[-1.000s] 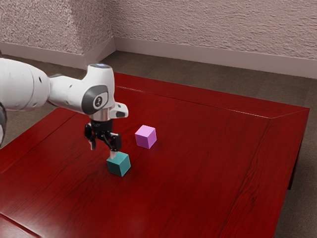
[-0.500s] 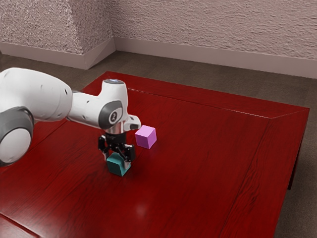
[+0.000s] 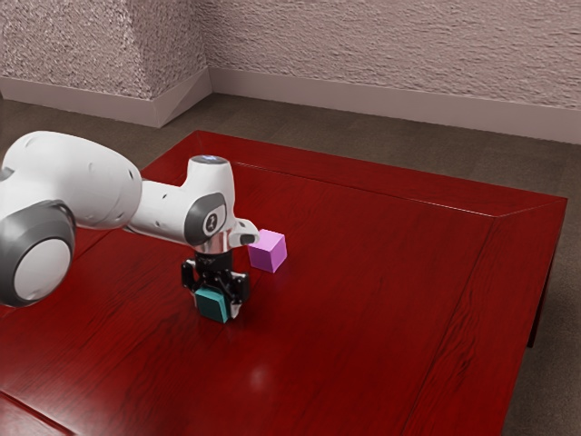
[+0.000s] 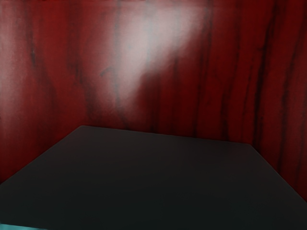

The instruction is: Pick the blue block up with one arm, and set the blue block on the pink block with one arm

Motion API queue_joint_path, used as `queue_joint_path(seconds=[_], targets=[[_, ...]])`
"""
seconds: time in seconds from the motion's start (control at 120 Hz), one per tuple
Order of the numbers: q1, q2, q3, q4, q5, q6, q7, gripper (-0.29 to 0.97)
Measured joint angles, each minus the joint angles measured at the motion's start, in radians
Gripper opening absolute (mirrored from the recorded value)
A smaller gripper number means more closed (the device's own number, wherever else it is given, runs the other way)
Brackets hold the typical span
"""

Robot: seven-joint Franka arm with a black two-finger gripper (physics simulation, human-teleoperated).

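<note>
- Grasping step: the gripper (image 3: 216,295) is down around the blue block (image 3: 214,308), jaws spread either side, not pinching yet.
- The blue block sits on the table (image 3: 408,272), near the pink block (image 3: 268,251).
- Next, likely: squeeze, lift clear, then centre it over pink.

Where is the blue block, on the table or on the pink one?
On the table. The blue block sits on the red table under the claw, apart from the pink block.

blue block (image 3: 214,306): on table (image 3: 408,272), nearer its edge at the exterior view's left, under gripper (image 3: 216,292)
pink block (image 3: 268,251): just behind it, apart
</note>
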Motion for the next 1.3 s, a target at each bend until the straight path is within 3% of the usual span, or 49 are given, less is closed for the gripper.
queue_joint_path(seconds=[0.158, 0.275, 0.55, 0.817, 0.958, 1.175, 1.3], targets=[[-0.001, 0.001, 0.000, 0.007, -0.002, 0.002, -0.020, 0.60], [-0.006, -0.005, 0.001, 0.029, -0.003, 0.002, -0.028, 0.48], [-0.015, -0.014, 0.002, 0.081, 0.003, -0.026, -0.042, 0.39], [-0.010, -0.024, 0.010, 0.231, 0.021, -0.148, -0.047, 0.34], [0.058, -0.002, -0.011, 0.333, 0.020, -0.200, -0.033, 0.33], [0.199, 0.136, -0.158, 0.578, 0.026, -0.273, -0.009, 0.33], [0.263, 0.175, -0.196, 0.699, 0.029, -0.308, 0.002, 0.33]])
